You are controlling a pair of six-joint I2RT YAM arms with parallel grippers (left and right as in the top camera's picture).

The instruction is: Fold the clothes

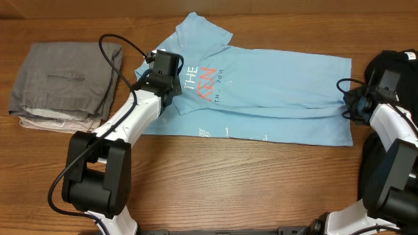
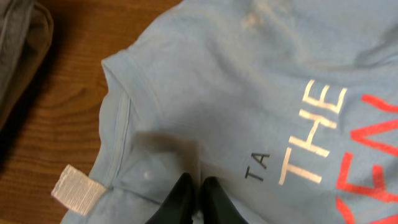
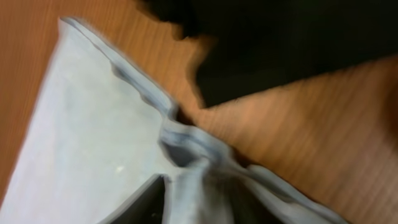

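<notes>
One light blue T-shirt lies flat across the wooden table, with one pile of folded grey clothes close by at its collar end. There are two arms. The left gripper points down onto the chest near the white neck label, fingers almost together (only a thin slit shows); I cannot tell whether it has hold of the cloth. The right gripper reaches low to the bunched hem, but that view is blurred and its grip is unclear.
</notes>
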